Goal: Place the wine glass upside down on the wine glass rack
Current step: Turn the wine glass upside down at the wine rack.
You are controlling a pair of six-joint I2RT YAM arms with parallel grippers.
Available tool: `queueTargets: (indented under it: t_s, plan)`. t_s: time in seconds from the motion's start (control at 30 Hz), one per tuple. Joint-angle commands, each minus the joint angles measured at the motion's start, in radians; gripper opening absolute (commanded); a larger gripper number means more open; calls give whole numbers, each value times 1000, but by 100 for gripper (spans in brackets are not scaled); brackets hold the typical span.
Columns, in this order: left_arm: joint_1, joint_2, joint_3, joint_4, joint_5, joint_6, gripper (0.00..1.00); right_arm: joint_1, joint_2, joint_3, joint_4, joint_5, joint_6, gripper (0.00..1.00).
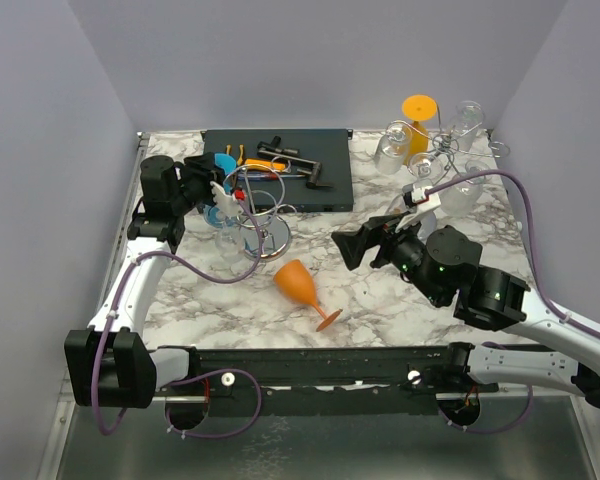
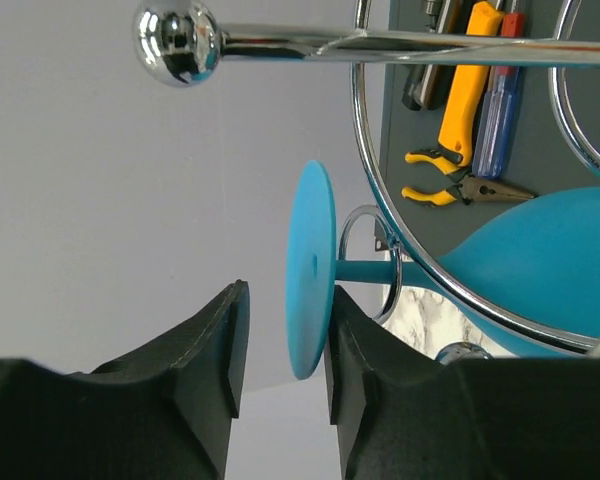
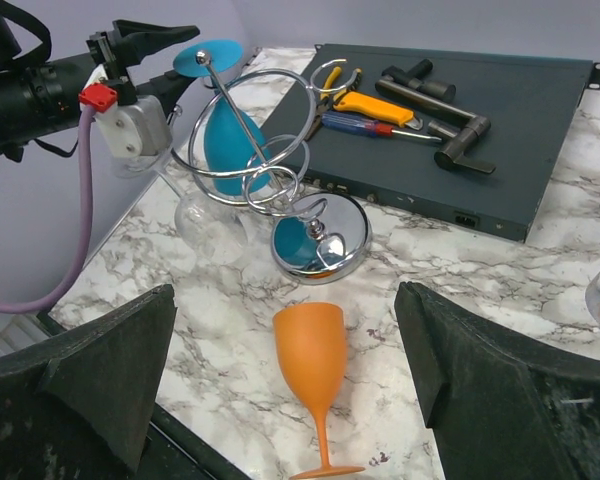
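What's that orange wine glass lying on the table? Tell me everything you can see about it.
The orange wine glass looks like opaque, matte plastic, one colour throughout: a tall bowl, a thin stem and a small round foot. It lies on its side on the marbled table, with the bowl's mouth pointing toward the chrome rack just behind it and the foot toward the near edge. It looks whole, with no visible cracks. Only the table touches it.
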Motion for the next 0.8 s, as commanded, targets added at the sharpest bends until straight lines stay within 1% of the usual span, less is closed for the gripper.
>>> queueTargets:
  t_s: [0.0,0.23,0.33,0.43,0.5,0.63,0.77]
  plan:
    - [-3,-24,6,-13,64,-72,43,0,3,10,-5,39,14,100]
    - [-3,-39,24,-85,54,-118,48,0,12,18,-12,43,12,100]
    - [-2,-49,16,-95,49,-117,54,0,20,27,-20,47,11,100]
    - [-1,-50,23,-100,44,-124,56,-1,21,36,-26,52,7,100]
    - [-1,-48,35,-102,40,-133,59,1,19,37,-28,56,7,100]
    - [-1,-42,72,-103,42,-160,62,0,19,37,-24,56,6,100]
    - [-1,-31,131,-113,47,-229,64,0,25,39,-23,51,7,100]
